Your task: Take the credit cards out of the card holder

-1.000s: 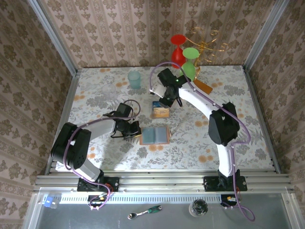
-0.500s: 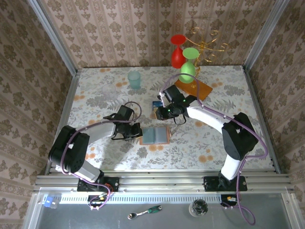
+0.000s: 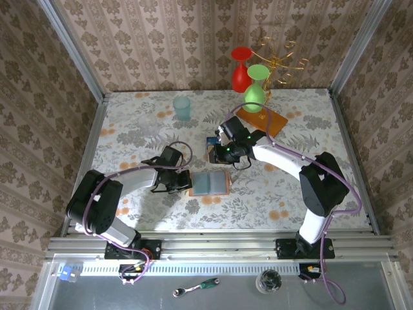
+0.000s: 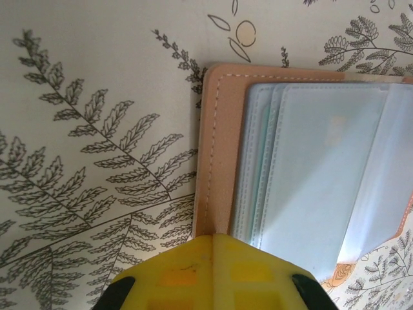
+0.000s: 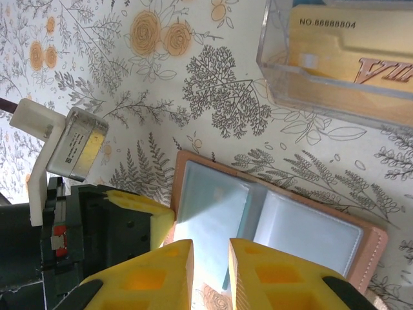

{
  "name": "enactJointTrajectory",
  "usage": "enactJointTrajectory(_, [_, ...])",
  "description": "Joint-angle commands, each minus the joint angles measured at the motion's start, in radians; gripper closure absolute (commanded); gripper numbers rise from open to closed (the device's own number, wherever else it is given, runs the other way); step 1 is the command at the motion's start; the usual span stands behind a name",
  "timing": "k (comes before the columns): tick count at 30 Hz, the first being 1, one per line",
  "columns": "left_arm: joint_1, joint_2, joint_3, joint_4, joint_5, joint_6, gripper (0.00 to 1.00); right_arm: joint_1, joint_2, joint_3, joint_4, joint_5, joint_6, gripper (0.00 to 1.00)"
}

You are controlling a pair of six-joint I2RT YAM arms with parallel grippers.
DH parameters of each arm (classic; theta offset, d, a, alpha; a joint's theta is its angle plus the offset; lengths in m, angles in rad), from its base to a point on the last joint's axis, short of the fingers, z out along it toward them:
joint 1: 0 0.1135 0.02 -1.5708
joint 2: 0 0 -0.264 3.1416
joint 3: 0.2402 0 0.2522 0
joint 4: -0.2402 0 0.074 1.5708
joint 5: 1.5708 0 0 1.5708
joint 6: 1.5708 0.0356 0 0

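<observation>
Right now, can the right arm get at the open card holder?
Probably yes: the card holder lies open just ahead of the right hand; the left hand touches only one edge.

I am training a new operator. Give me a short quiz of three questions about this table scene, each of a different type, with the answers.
1. Fill in: the fingers of the right gripper are ____ in colour.
2. True or false: the card holder lies open.
3. Choose: the clear box beside it holds A) a gold card B) a coin C) a pen.
Key: 1 yellow; 2 true; 3 A.
</observation>
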Motion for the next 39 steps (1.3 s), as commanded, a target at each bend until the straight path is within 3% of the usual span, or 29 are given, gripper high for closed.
enactJointTrajectory(1, [-0.004,0.016,-0.006,-0.009,-0.024,-0.006,1.0,0.012,0.034,-0.014,-0.009,-0.069,0.045,0.77])
enactJointTrajectory(13, [0.001,0.017,0.0,-0.009,-0.026,-0.001,1.0,0.061,0.116,-0.071,0.111,-0.156,0.18,0.7])
enactJointTrajectory(25, [0.001,0.024,-0.003,-0.009,-0.019,0.006,1.0,0.098,0.19,-0.069,0.15,-0.168,0.212,0.75])
enactJointTrajectory(39, [0.019,0.028,-0.006,-0.023,-0.027,0.02,1.0,0.1,0.17,-0.081,0.082,-0.058,0.178,0.75])
